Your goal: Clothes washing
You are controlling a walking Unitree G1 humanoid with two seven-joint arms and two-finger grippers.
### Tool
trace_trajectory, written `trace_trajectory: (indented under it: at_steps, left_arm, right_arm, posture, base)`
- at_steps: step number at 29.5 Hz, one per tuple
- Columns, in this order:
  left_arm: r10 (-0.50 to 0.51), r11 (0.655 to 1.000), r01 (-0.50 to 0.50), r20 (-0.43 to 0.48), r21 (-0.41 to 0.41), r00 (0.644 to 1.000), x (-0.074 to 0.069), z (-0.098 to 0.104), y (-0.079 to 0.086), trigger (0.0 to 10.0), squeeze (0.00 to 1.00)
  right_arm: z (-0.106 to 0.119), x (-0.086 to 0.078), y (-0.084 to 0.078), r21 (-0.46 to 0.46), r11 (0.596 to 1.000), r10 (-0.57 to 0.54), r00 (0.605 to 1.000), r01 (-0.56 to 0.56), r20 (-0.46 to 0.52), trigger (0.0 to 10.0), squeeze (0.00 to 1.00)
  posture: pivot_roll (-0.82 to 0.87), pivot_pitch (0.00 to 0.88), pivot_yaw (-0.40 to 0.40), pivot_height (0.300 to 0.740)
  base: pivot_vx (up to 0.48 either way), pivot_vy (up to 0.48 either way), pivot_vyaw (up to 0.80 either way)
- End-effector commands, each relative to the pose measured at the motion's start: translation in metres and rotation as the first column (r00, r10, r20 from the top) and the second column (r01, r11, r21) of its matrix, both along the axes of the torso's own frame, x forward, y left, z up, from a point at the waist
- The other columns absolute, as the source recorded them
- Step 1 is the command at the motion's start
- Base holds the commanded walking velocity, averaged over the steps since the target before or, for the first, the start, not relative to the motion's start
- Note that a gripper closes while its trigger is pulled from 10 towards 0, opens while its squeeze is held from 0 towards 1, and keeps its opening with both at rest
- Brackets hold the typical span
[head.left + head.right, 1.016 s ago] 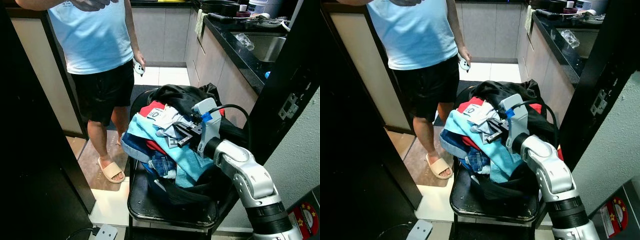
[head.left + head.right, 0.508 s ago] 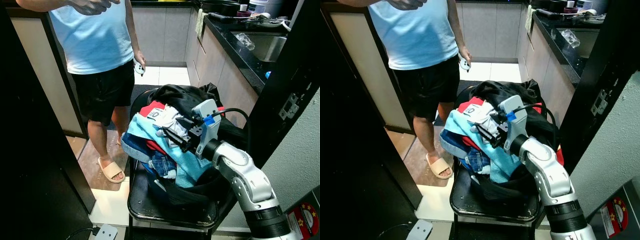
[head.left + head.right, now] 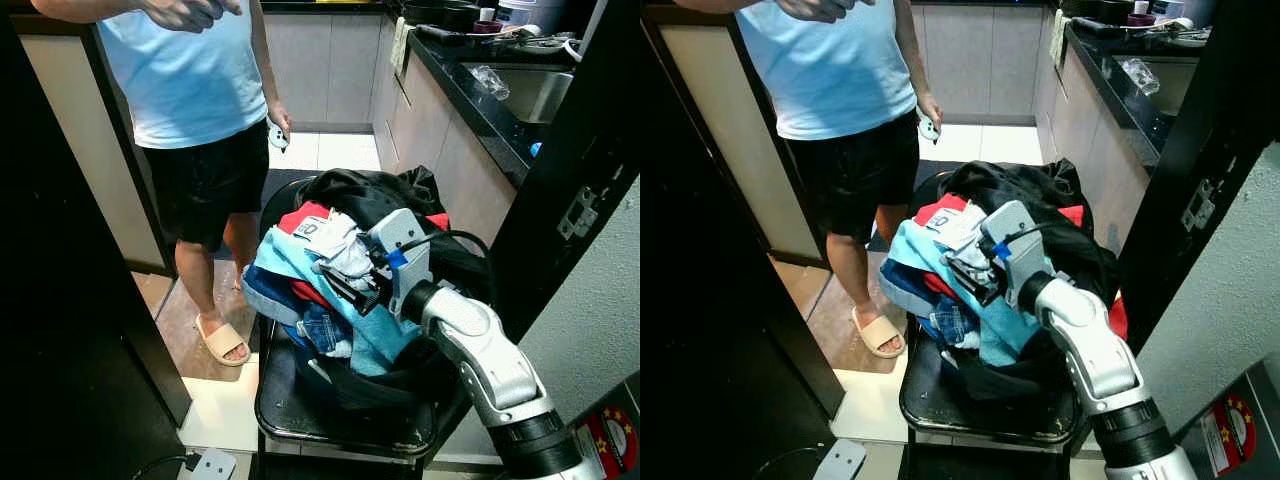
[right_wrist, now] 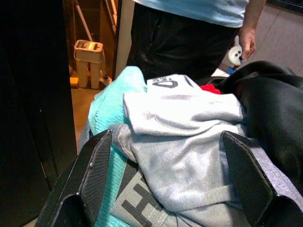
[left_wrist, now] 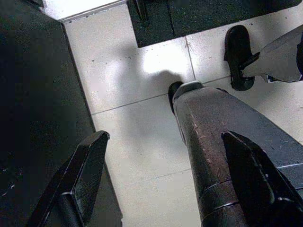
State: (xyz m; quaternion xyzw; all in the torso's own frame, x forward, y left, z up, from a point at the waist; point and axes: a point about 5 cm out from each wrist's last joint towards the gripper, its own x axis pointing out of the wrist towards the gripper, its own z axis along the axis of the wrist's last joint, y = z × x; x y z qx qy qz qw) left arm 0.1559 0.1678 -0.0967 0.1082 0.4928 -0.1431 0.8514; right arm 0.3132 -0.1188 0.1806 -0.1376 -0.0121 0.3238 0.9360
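Right gripper (image 4: 163, 156) over grey shirt (image 4: 189, 142) on clothes pile (image 3: 330, 290), fingers spread | left gripper (image 5: 163, 184) idle above floor tiles (image 5: 137, 118), fingers apart | person (image 3: 190, 90) beside chair (image 3: 300, 400)

You get sharp, unevenly lit head views; the kitchen floor tiles (image 3: 330, 150) are brightest, while the near-left side falls into black shadow. Your left wrist view shows a soft glare patch on the pale floor (image 5: 156, 61). In your right wrist view, the fingers (image 4: 90, 175) are crisp at the edges.
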Motion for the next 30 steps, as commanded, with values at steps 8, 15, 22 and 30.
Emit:
trace_trajectory:
  at_steps: [8,15,22,30]
  left_arm:
    - [-0.02,1.0,0.02,-0.042,0.011,0.999,-0.01,-0.004,0.001,10.0,0.0]
    - [-0.022,1.0,0.022,-0.042,0.014,0.999,-0.01,-0.004,0.001,10.0,0.0]
    - [-0.026,1.0,0.026,-0.043,0.015,0.999,-0.01,-0.004,0.001,10.0,0.0]
    - [-0.026,1.0,0.027,-0.042,0.015,0.999,-0.01,-0.004,0.001,10.0,0.0]
  right_arm:
    - [-0.009,0.001,-0.002,-0.064,0.998,-0.024,1.0,0.024,-0.005,3.6,0.0]
    - [-0.01,0.002,-0.003,-0.068,0.997,-0.027,1.0,0.027,-0.006,0.0,0.0]
    - [-0.009,0.003,-0.004,-0.06,0.998,-0.029,1.0,0.028,-0.005,0.0,0.0]
    - [0.014,0.002,-0.004,0.164,0.986,0.007,1.0,-0.01,0.014,0.0,0.0]
  posture:
    - [0.04,0.04,-0.029,0.74]
    - [0.04,0.037,-0.032,0.74]
    - [0.04,0.035,-0.033,0.74]
    - [0.04,0.034,-0.033,0.74]
  base:
    - [0.0,0.0,0.0]
    - [0.0,0.0,0.0]
    - [0.0,0.0,0.0]
    - [0.0,0.0,0.0]
